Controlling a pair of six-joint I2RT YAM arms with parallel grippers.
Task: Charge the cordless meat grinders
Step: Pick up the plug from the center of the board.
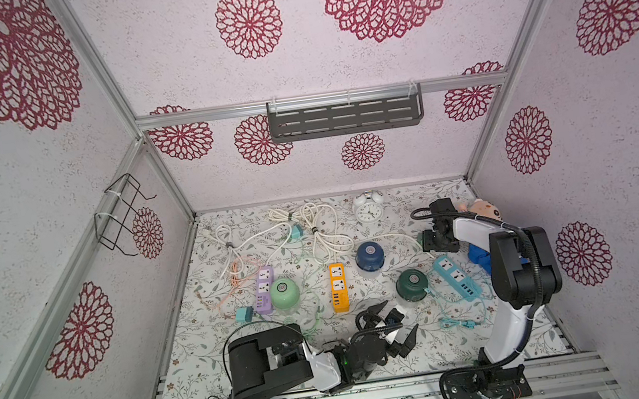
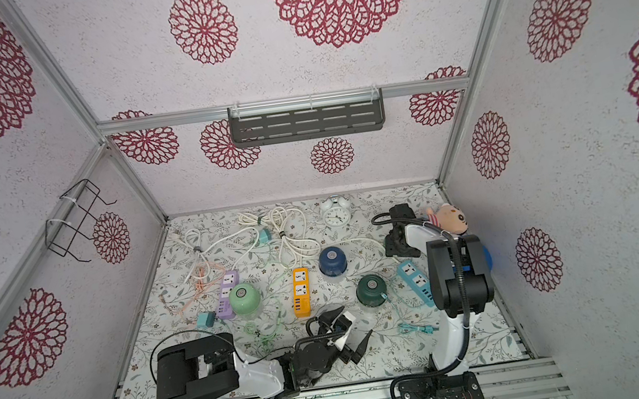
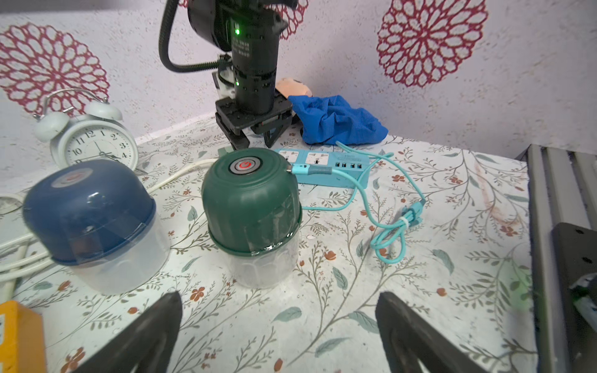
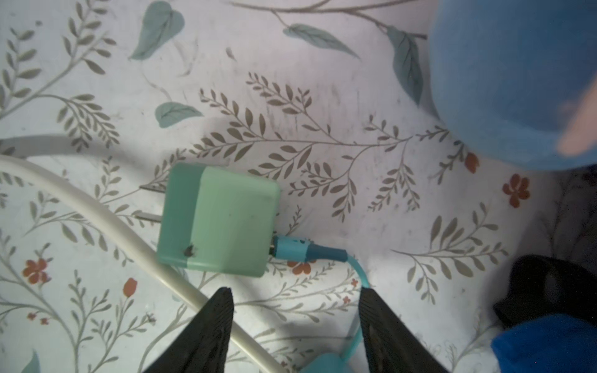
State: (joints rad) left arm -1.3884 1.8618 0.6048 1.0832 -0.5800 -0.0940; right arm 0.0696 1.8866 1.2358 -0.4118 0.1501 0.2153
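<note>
Three cordless meat grinders stand on the floral mat: mint green [image 1: 284,293], navy blue [image 1: 370,256] and dark green [image 1: 411,280]. In the left wrist view the dark green one [image 3: 252,206] has a red-lit button and a teal cable plug [image 3: 300,168] in its upper side. My left gripper [image 1: 398,320] hovers open in front of it, its jaws [image 3: 279,298] empty. My right gripper [image 1: 435,246] points down at the mat behind the dark green grinder. It is open [image 4: 295,294], just short of a mint charger block [image 4: 219,219] with a teal cable [image 4: 300,247] plugged in.
Purple [image 1: 263,289], orange [image 1: 338,288] and blue [image 1: 454,277] power strips lie among the grinders. White cords [image 1: 313,230] and a twin-bell clock [image 1: 368,208] sit at the back. A plush toy [image 1: 484,208] and blue cloth [image 3: 336,119] lie by the right wall.
</note>
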